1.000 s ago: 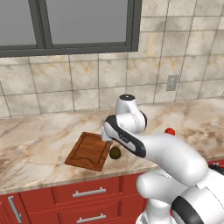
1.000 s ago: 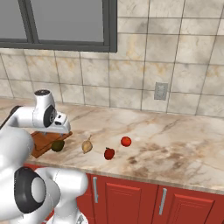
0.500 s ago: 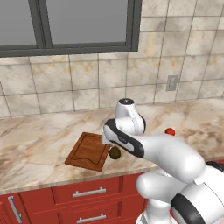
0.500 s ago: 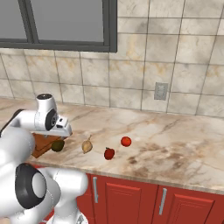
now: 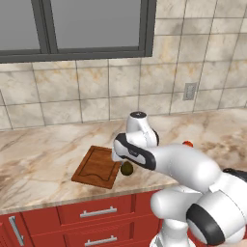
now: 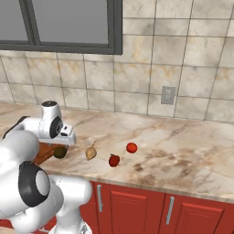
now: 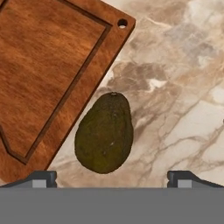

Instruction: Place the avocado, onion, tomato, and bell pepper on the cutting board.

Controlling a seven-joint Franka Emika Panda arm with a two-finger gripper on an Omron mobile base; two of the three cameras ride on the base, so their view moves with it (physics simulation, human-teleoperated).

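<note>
The dark olive avocado [image 7: 105,133] lies on the marble counter just off the right edge of the reddish-brown cutting board [image 7: 48,65]. My gripper [image 7: 113,179] hangs open right above it, one fingertip [image 7: 41,177] on each side, with nothing held. From the base, the avocado [image 5: 127,168] sits beside the board [image 5: 94,166] under my hand. In the right base view the avocado [image 6: 60,152], the tan onion [image 6: 91,153], a darker red item that looks like the bell pepper [image 6: 114,160] and the round red tomato [image 6: 131,147] lie in a row on the counter.
A tiled wall with a window and an outlet [image 6: 167,95] stands behind the counter. Red cabinet drawers [image 5: 96,212] run below the counter's front edge. My own white arm covers part of the board's right side in the base views.
My hand has come down a little and shifted slightly right, closer over the avocado. The vegetables and the board have not moved.
</note>
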